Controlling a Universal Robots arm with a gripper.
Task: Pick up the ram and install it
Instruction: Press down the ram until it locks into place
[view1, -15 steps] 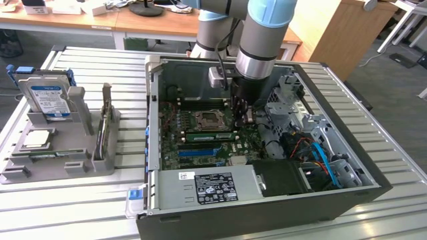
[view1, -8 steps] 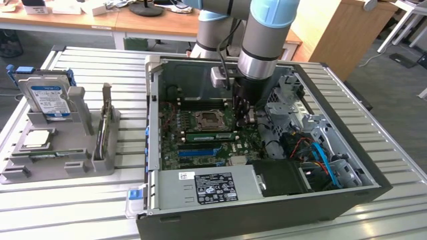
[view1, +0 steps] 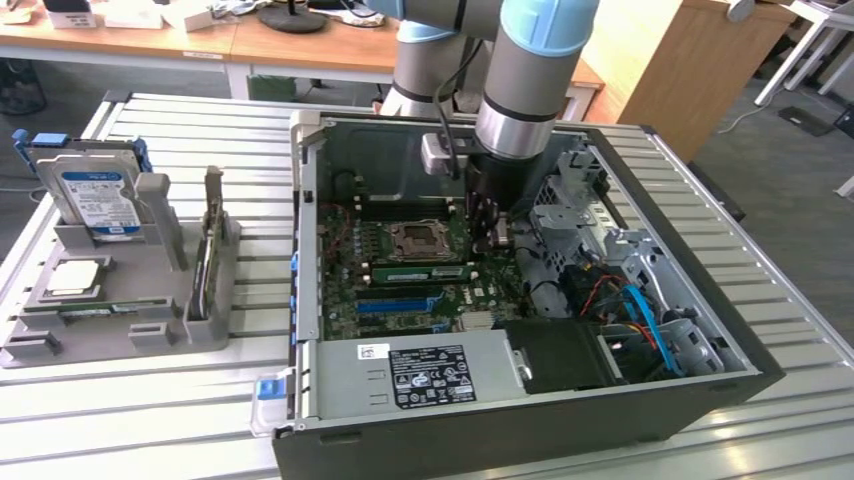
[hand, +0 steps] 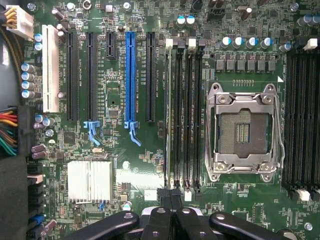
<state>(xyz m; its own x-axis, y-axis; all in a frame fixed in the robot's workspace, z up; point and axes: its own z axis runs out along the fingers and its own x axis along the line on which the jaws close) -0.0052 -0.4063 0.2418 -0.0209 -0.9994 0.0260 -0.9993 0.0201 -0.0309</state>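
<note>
Exterior view shows you the open computer case on the slatted table, with the arm reaching down inside it. Over the green motherboard your gripper hangs with its fingers pressed together, gripping nothing, at one end of the memory slots. The ram stands edge-up in the slot of that bank farthest from the processor socket.

Hard drive stands upright near CPU chip.
</note>
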